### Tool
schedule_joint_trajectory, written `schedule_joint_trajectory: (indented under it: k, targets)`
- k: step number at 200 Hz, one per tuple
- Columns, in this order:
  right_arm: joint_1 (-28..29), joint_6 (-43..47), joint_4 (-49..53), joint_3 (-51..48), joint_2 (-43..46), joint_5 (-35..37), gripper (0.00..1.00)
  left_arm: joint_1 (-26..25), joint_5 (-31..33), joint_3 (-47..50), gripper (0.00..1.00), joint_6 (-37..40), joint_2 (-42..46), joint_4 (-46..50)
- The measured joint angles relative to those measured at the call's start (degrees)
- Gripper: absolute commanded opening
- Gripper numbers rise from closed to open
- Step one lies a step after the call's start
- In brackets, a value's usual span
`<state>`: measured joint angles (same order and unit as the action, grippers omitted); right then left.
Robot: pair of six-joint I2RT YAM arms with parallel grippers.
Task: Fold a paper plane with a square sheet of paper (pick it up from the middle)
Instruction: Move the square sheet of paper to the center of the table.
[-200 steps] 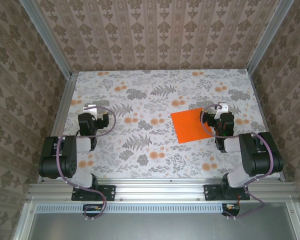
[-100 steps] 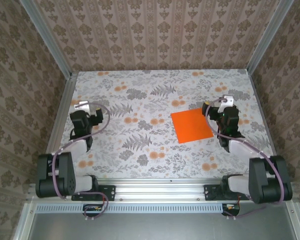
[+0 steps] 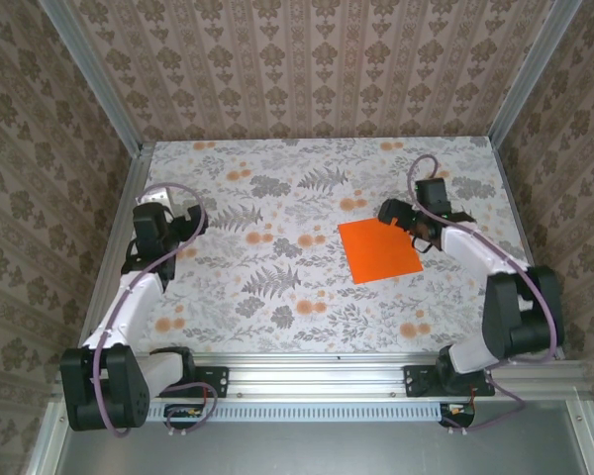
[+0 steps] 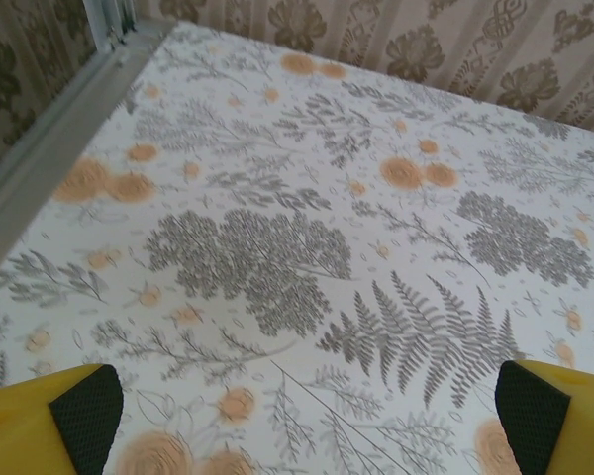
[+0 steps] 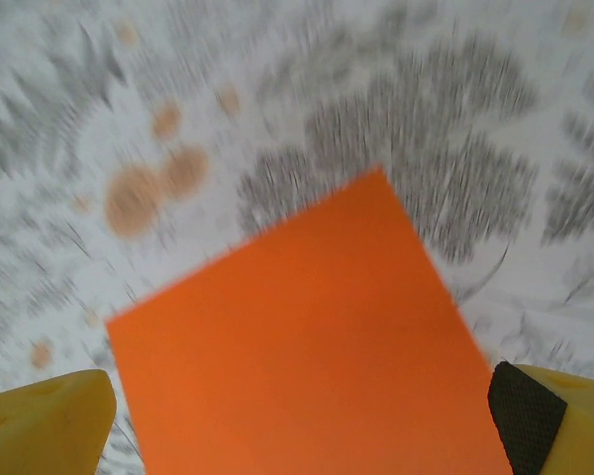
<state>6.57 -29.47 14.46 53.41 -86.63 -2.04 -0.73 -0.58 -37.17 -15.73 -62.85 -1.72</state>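
Note:
The square sheet of paper (image 3: 379, 250) lies flat and unfolded on the flowered table, right of centre, bright orange. My right gripper (image 3: 395, 214) hangs open just over the sheet's far right corner. In the right wrist view the sheet (image 5: 307, 346) spreads between the two yellow fingers (image 5: 549, 426), and nothing is held by the right gripper (image 5: 297, 430). My left gripper (image 3: 181, 220) is open over bare cloth at the far left, well away from the sheet. Its fingertips (image 4: 84, 416) frame only printed ferns below the left gripper (image 4: 307, 426). The paper plane is out of view.
Aluminium rails (image 3: 119, 228) border the table on the left and on the right (image 3: 510, 208), with patterned walls behind them. The cloth (image 3: 277, 277) is printed with grey leaves and pale orange flowers. Open cloth stretches between the two arms.
Both arms have stretched out from folded poses. The right gripper swung left to the sheet's far corner. The left gripper moved farther back and left. The sheet has not moved.

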Motion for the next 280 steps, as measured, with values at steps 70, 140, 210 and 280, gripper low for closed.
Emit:
schedule_joint_trajectory:
  k: [70, 140, 210, 280]
  targets:
    - [6.88, -0.74, 12.92, 13.38, -16.68, 2.67, 1.00, -0.37, -4.24, -3.87, 1.00, -2.64, -2.75, 6.97]
    - [12.83, -2.78, 16.00, 15.67, -21.35, 4.42, 1.00, -1.97, -5.90, -4.31, 1.00, -3.19, -5.20, 9.42]
    - [28.41, -5.16, 19.08, 21.07, -24.87, 3.52, 0.94, -7.50, -6.27, -4.39, 1.00, -7.23, -8.13, 9.90]
    - [29.70, 11.41, 30.73, 29.73, -26.27, 5.90, 1.00, -8.68, -6.47, -3.98, 1.00, -11.32, -9.62, 9.60]
